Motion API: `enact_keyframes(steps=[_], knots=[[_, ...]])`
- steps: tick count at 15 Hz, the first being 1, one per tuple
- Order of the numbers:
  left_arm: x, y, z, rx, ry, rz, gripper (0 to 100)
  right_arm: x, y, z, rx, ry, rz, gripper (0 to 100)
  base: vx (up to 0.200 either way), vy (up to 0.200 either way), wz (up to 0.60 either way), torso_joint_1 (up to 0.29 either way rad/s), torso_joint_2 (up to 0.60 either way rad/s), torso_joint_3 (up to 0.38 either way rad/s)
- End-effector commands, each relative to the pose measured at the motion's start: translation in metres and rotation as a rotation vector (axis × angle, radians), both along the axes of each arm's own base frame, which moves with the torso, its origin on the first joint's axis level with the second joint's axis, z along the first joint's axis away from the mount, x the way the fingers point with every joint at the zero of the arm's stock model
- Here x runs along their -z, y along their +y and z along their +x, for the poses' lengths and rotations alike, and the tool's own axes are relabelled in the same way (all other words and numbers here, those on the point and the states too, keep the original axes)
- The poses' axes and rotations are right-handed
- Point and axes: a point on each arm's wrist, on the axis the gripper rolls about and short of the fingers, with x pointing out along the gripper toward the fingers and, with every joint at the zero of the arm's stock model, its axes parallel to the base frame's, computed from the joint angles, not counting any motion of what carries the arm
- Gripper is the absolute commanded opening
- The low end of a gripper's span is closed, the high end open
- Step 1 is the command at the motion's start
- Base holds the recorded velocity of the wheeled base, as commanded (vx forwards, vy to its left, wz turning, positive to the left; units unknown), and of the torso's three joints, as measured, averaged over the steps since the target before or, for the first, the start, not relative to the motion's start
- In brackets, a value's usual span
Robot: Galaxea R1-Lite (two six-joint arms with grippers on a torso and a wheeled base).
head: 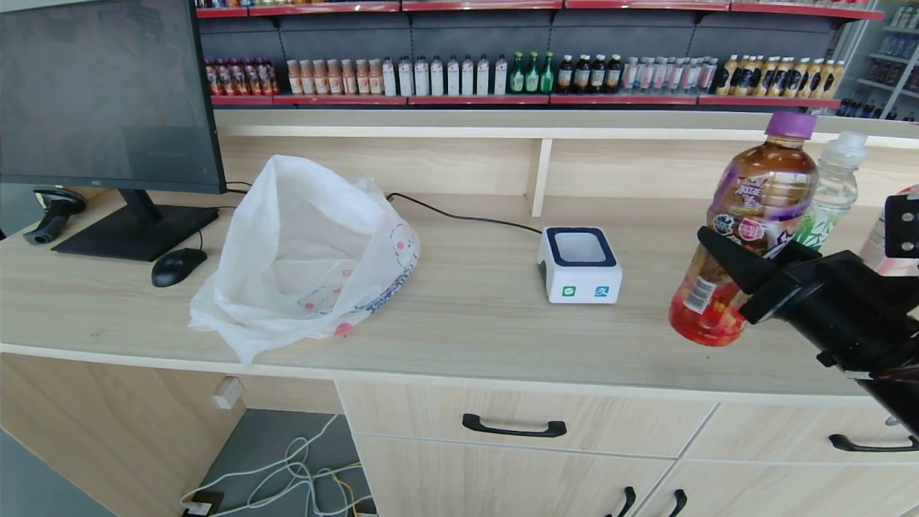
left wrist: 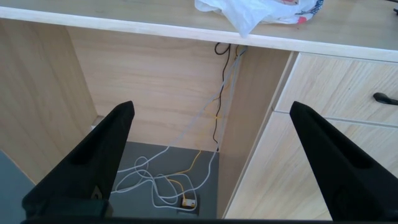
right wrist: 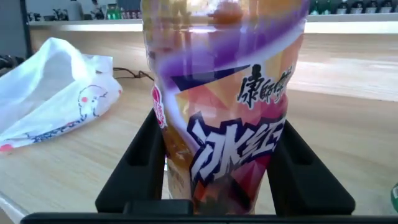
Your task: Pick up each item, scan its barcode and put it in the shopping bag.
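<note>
Tea bottle held to the right of the scanner, barcode not yet scanned

Left of the scanner (head: 579, 264), the shopping bag (head: 301, 251) lies with its mouth gaping, likely so items drop in easily. Lower, beneath the counter (head: 467, 323) edge, the left gripper (left wrist: 211, 109) hangs spread wide, holding nothing. Right of the scanner, the right gripper (right wrist: 221, 162) is clamped around the middle of the tea bottle (head: 747, 230), which is tilted, probably so its low barcode label can face the scanner window.
</note>
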Motion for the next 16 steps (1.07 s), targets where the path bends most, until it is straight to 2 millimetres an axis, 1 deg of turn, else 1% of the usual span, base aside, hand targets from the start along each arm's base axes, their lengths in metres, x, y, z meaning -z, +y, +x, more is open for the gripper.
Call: enact_keyframes(steps=[1,2,4,5,6,7,8,11,12,13,14,16], knots=[[0.0,0.0,0.0,0.0,-0.001,0.0,100,-0.015,0.014,-0.034,-0.131,-0.071,0.021,0,0.0,0.0,0.0,0.0,0.0,0.0],[0.0,0.0,0.0,0.0,-0.002,0.0,100,-0.017,0.023,-0.045,-0.233,-0.072,0.041,0,0.0,0.0,0.0,0.0,0.0,0.0],[0.0,0.0,0.0,0.0,-0.002,0.0,100,-0.025,0.036,-0.066,-0.404,-0.098,0.075,0,0.0,0.0,0.0,0.0,0.0,0.0],[0.0,0.0,0.0,0.0,-0.001,0.0,100,-0.028,0.038,-0.072,-0.45,-0.11,0.077,0,0.0,0.0,0.0,0.0,0.0,0.0],[0.0,0.0,0.0,0.0,-0.001,0.0,100,-0.036,0.044,-0.087,-0.557,-0.146,0.086,0,0.0,0.0,0.0,0.0,0.0,0.0],[0.0,0.0,0.0,0.0,-0.001,0.0,100,-0.038,0.048,-0.091,-0.592,-0.144,0.087,0,0.0,0.0,0.0,0.0,0.0,0.0],[0.0,0.0,0.0,0.0,-0.001,0.0,100,-0.037,0.053,-0.103,-0.662,-0.119,0.085,0,0.0,0.0,0.0,0.0,0.0,0.0],[0.0,0.0,0.0,0.0,-0.001,0.0,100,-0.037,0.067,-0.117,-0.805,-0.022,0.108,0,0.0,0.0,0.0,0.0,0.0,0.0],[0.0,0.0,0.0,0.0,-0.001,0.0,100,-0.034,0.073,-0.124,-0.885,0.042,0.145,0,0.0,0.0,0.0,0.0,0.0,0.0],[0.0,0.0,0.0,0.0,-0.002,0.0,100,-0.034,0.076,-0.126,-0.913,0.071,0.167,0,0.0,0.0,0.0,0.0,0.0,0.0],[0.0,0.0,0.0,0.0,-0.002,0.0,100,-0.035,0.085,-0.12,-0.94,0.125,0.205,0,0.0,0.0,0.0,0.0,0.0,0.0],[0.0,0.0,0.0,0.0,-0.002,0.0,100,-0.041,0.098,-0.11,-0.968,0.19,0.274,0,0.0,0.0,0.0,0.0,0.0,0.0]])
